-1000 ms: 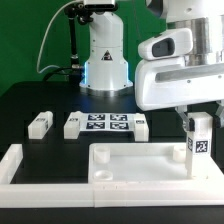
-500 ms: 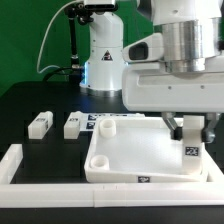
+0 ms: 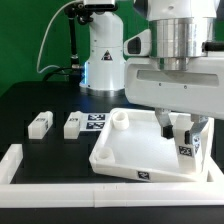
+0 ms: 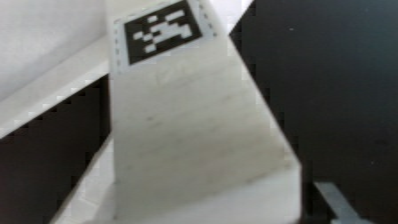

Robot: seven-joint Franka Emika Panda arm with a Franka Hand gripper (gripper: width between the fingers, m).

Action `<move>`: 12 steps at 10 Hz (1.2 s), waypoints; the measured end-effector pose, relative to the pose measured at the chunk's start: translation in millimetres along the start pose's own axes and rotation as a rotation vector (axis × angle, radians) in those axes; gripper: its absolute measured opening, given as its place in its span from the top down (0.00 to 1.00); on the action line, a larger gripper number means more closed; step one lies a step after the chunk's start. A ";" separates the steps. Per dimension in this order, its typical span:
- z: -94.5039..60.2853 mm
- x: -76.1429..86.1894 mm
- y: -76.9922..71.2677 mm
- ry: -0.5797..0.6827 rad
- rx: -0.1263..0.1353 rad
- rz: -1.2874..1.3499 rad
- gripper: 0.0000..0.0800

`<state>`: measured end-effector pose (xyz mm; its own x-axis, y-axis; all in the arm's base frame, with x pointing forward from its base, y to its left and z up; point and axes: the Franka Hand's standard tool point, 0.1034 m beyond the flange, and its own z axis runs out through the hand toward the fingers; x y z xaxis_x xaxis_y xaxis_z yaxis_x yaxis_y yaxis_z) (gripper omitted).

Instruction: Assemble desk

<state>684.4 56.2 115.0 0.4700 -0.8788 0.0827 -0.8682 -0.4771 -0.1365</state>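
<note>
Fitting a leg block (image 3: 189,148) at the tabletop (image 3: 128,152) corner
Tabletop lies tilted on the counter; the jaws, half closed, grip the upright leg block at its exterior view's right corner. Next, probably: seat it squarely and level the panel

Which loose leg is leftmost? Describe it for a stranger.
Start at the big tilted tabletop. At the exterior view's left lie two small white blocks. Yours is the outer leg, apart from the marker board its neighbour sits beside.
</note>
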 end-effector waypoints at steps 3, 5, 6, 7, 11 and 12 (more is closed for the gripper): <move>3.1 4.6 8.2 0.035 -0.009 -0.018 0.62; 3.5 6.9 10.2 0.035 -0.014 -0.060 0.62; 3.7 13.2 13.5 0.038 -0.021 -0.124 0.62; 3.6 14.7 13.8 0.036 -0.024 -0.156 0.62; 4.4 12.7 13.4 0.035 -0.025 -0.162 0.36; 4.5 12.6 13.5 0.035 -0.025 -0.162 0.36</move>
<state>679.3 38.7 109.7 0.5987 -0.7893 0.1360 -0.7853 -0.6119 -0.0942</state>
